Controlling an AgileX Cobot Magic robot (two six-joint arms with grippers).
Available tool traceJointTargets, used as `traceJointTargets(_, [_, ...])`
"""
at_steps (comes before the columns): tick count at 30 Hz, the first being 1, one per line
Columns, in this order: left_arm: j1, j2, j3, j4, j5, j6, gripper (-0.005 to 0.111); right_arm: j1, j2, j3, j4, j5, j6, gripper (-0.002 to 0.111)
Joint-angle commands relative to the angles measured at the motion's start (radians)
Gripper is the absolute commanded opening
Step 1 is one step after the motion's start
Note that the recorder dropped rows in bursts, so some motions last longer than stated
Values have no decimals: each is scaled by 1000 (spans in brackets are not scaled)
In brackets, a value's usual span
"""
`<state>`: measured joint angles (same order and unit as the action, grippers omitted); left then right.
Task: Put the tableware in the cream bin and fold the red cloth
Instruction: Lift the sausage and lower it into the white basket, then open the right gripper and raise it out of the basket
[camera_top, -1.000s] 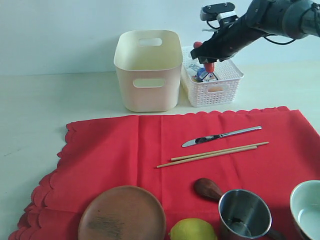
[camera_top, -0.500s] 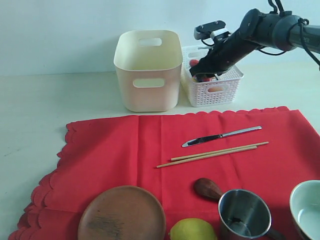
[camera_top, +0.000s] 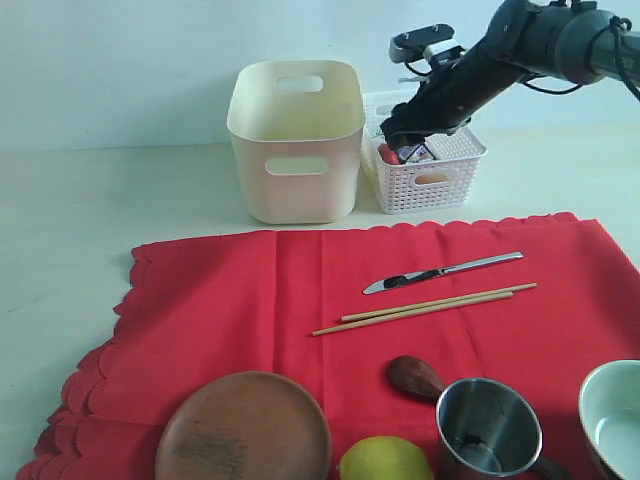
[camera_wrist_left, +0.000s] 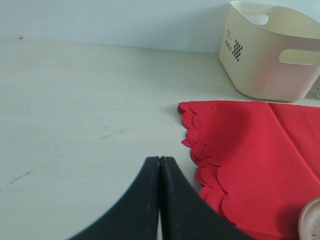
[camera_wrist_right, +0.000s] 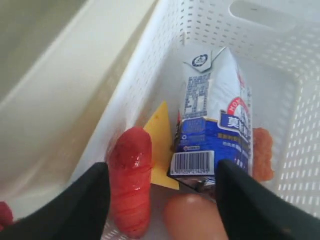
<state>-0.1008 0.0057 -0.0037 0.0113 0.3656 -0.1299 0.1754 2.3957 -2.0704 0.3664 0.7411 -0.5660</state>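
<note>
- Right gripper (camera_wrist_right: 162, 167): lowered into the white lattice basket (camera_top: 440, 180), jaws spread apart, clamping nothing. Between and beyond the fingers lie a red toy sausage (camera_wrist_right: 131, 180), a yellow cheese wedge (camera_wrist_right: 162, 145), a blue-and-white milk carton (camera_wrist_right: 215, 115) and a toy egg (camera_wrist_right: 192, 217). The sausage lies against the basket's wall on the bin side. Tight quarters in there.
- Left gripper (camera_wrist_left: 160, 200): fingers pressed flat together, holding nothing, over bare table (camera_top: 70, 220) just beside the scalloped corner of the red cloth (camera_top: 250, 300).
- Cream bin (camera_top: 295, 150): upright, just beside the basket with a narrow gap between them. Its mouth is clear of the arm.
- Cloth lies spread flat. Its far scalloped edge runs near the fronts of bin and basket, with a strip of bare table between. Its left edge is scalloped with wide bare table beyond. The right and near sides run out of the exterior view.
- Tableware, all on the cloth: silver knife (camera_top: 440, 272) and chopsticks (camera_top: 425, 307) mid-cloth, near each other but apart; wooden spoon (camera_top: 415, 377) touching or just behind the steel cup (camera_top: 488, 428); wooden plate (camera_top: 243, 428) at the near edge; pale bowl (camera_top: 615, 420) at the right, partly out of view. A lemon (camera_top: 385, 460) sits between plate and cup.
- The far-left stretch of cloth is bare red.
</note>
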Motion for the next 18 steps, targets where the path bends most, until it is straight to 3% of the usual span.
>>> traceJointTargets(1, [3, -6, 4, 2, -8, -1, 0, -3, -66, -11, -8, 54, 39, 60])
traceJointTargets(11, [3, -6, 4, 2, -8, -2, 0, -3, -186, -11, -8, 306, 57, 59])
traceJointTargets(18, [3, -6, 4, 2, -8, -2, 0, -3, -251, -11, -8, 473, 77, 50])
